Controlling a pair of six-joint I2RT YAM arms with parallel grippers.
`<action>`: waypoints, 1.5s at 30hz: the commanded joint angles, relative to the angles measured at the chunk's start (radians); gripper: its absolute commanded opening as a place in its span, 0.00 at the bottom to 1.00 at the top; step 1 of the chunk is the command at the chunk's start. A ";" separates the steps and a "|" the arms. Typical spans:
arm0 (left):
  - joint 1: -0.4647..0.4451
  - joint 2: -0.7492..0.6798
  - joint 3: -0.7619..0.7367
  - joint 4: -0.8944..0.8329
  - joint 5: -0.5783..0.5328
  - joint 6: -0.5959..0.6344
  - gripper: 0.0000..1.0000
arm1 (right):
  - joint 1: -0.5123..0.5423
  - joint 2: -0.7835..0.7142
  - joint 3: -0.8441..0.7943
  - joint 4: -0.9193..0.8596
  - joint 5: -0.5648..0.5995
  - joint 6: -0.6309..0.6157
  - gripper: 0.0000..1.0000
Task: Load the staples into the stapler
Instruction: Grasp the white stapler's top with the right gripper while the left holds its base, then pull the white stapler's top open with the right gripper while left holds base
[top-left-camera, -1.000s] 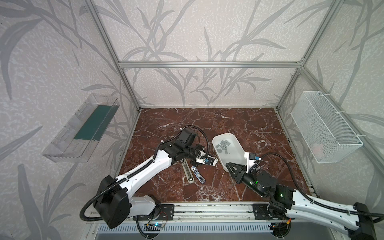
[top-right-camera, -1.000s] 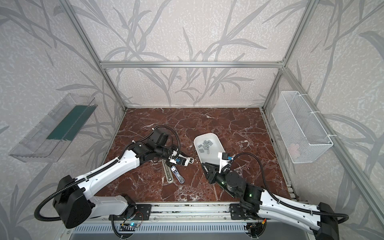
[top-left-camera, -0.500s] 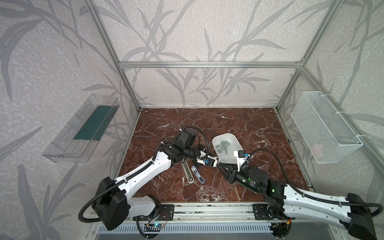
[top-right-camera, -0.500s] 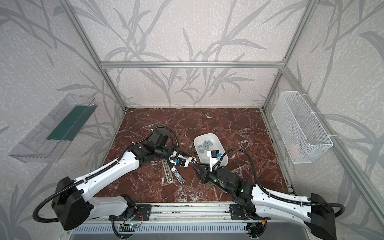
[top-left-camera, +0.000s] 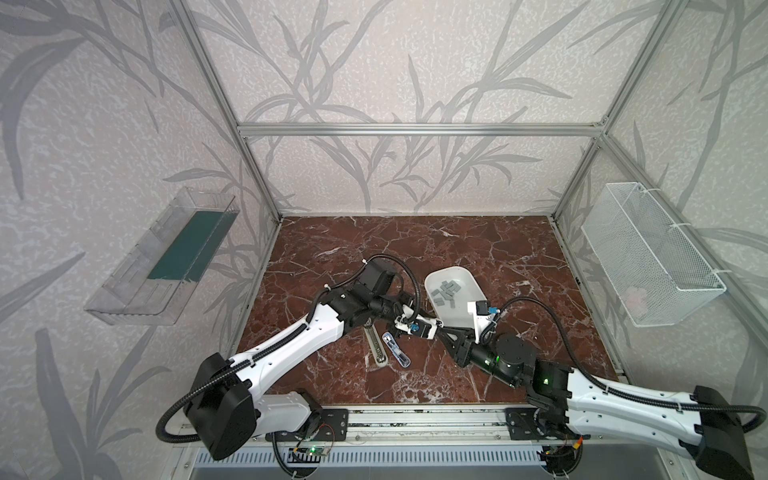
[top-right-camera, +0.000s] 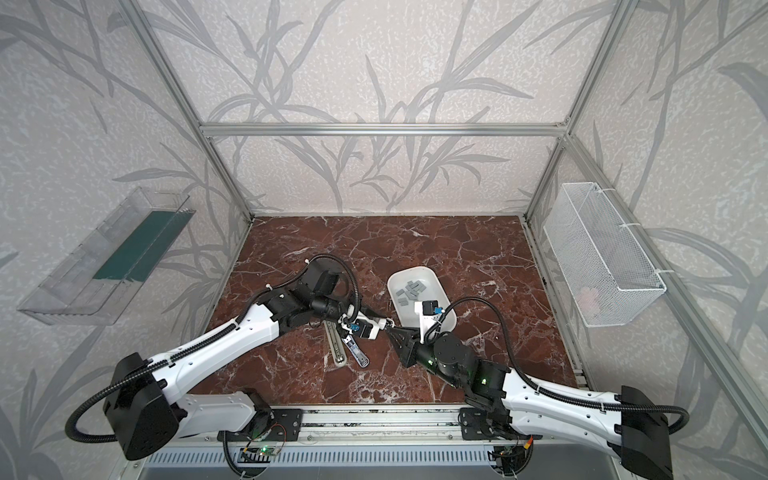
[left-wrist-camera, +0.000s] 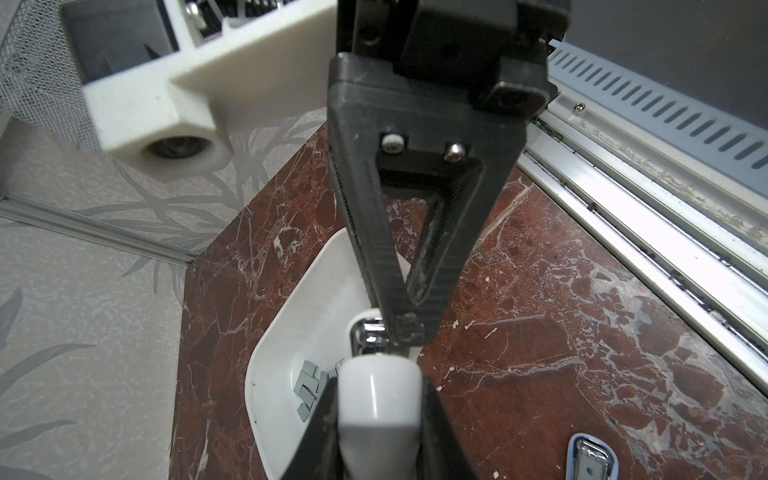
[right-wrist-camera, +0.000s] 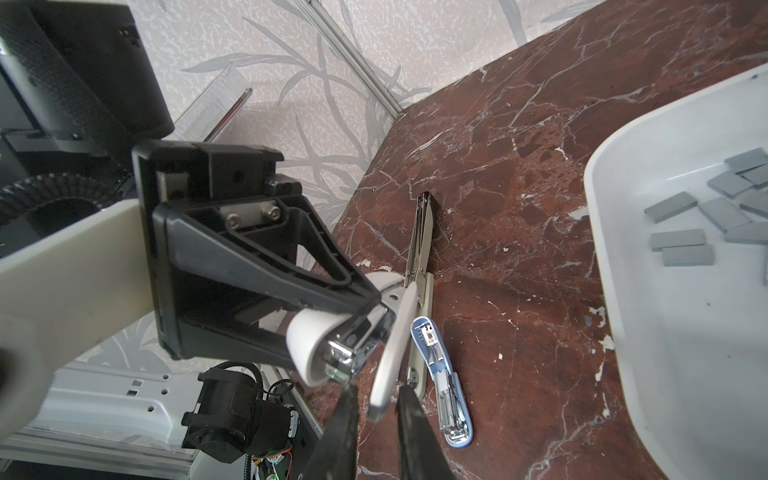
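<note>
Presently left end effector (left-wrist-camera: 379, 399) clamps the white-and-chrome stapler (right-wrist-camera: 306, 345), judged slippery; right end effector (right-wrist-camera: 378, 391) straddles its lid tip (right-wrist-camera: 392, 332), closure indeterminate.

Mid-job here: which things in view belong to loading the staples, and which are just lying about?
In the job:
- white stapler, held in the left pincer
- right pincer, at its lid
- staples in the white tray

Lying about:
- long grey stapler
- small blue stapler
- clear wall bin
- wire basket
</note>
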 joint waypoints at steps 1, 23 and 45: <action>-0.024 -0.035 -0.014 -0.016 0.074 0.019 0.00 | -0.004 -0.006 0.017 0.019 0.035 -0.011 0.17; 0.062 -0.129 -0.121 0.295 0.273 -0.242 0.00 | -0.024 0.038 -0.001 0.026 0.069 0.045 0.00; 0.340 -0.066 -0.158 0.209 0.212 -0.010 0.01 | -0.072 -0.043 -0.049 0.011 0.034 0.087 0.00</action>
